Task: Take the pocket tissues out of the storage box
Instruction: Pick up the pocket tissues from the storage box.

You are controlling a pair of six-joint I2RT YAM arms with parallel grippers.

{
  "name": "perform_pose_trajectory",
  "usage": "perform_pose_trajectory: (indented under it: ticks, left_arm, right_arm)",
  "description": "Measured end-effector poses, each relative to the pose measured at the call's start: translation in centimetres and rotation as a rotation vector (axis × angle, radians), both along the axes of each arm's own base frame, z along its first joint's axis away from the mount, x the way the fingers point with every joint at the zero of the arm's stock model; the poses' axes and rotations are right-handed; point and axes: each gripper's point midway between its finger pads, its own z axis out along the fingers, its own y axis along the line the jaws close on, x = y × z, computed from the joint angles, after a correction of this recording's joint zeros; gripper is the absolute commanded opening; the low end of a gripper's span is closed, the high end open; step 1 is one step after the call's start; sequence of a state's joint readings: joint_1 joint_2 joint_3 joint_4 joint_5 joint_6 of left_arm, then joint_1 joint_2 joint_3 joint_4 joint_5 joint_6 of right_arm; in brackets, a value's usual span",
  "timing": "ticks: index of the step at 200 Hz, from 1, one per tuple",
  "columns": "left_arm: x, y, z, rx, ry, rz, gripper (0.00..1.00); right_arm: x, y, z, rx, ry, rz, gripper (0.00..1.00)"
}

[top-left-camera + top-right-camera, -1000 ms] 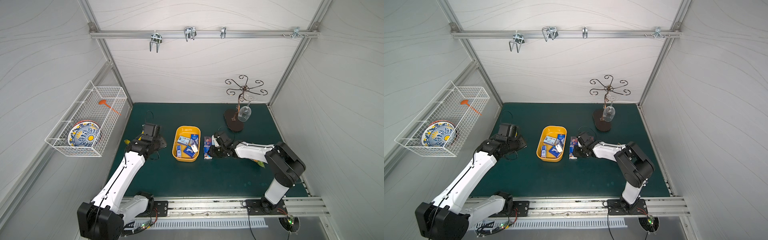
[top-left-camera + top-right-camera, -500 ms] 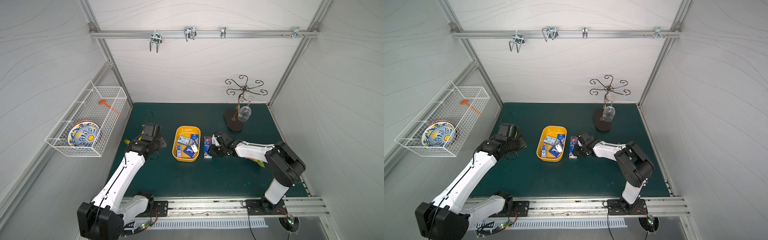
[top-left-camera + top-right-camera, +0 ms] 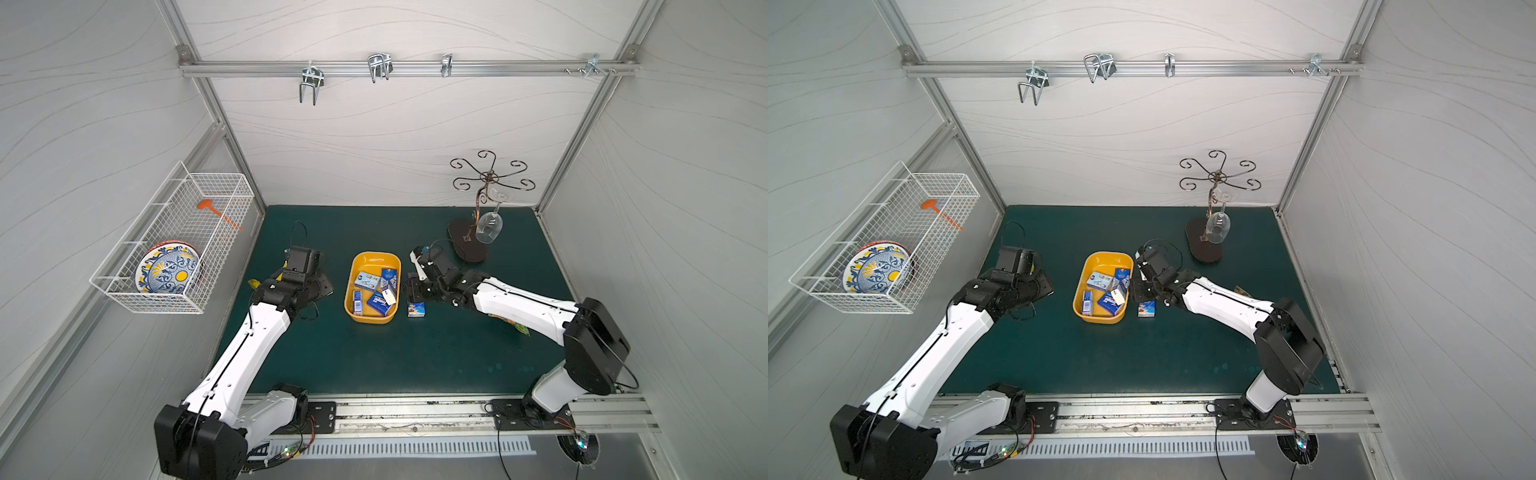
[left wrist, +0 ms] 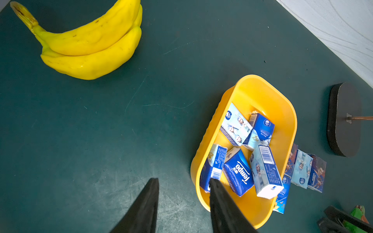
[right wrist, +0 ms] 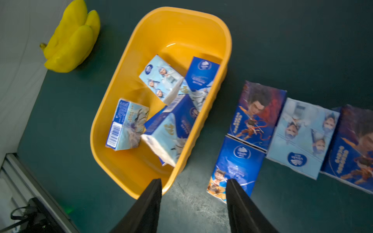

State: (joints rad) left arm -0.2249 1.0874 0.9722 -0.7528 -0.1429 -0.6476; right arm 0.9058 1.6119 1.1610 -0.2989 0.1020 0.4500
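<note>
The storage box (image 3: pixel 374 256) (image 3: pixel 1106 257) is a yellow tub on the green mat, with several pocket tissues (image 4: pixel 238 173) (image 5: pixel 161 80) lying loose in it. Several more packets (image 5: pixel 256 113) (image 4: pixel 302 167) lie flat in a row on the mat beside the box, and one shows in both top views (image 3: pixel 416 309) (image 3: pixel 1146 308). My right gripper (image 5: pixel 193 179) (image 3: pixel 409 286) hovers open over the mat between the box's rim and these packets, holding nothing. My left gripper (image 4: pixel 182 181) (image 3: pixel 326 286) is open and empty on the box's other side.
A bunch of bananas (image 4: pixel 90 46) (image 5: pixel 70 46) lies on the mat behind the left gripper. A metal stand on a dark base (image 3: pixel 467 245) with a hanging wine glass (image 3: pixel 489 226) is at the back right. A green snack bag (image 3: pixel 511 324) lies under the right arm. A wire basket (image 3: pixel 174 241) hangs on the left wall.
The right gripper's jaws have spread wider over the packets beside the box. The right arm has moved its gripper back and left toward the box; the left arm has stayed almost where it was.
</note>
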Motion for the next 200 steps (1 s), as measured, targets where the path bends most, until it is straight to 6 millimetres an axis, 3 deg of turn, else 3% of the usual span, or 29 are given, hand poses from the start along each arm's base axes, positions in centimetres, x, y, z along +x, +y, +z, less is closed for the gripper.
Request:
perform_pose_trajectory:
  ticks: [45, 101, 200]
  left_arm:
    - [0.0, 0.1, 0.0, 0.003, 0.0, 0.002, 0.45]
    - [0.0, 0.1, 0.0, 0.004, 0.001, 0.002, 0.46]
    - [-0.1, 0.2, -0.1, 0.008, 0.004, 0.004, 0.46]
  right_arm:
    - [-1.0, 4.0, -1.1, -0.184, -0.118, 0.096, 0.62]
    - [0.4, 5.3, -3.6, -0.335, -0.154, 0.09, 0.63]
    - [1.3, 5.8, -4.9, -0.387, -0.157, 0.079, 0.34]
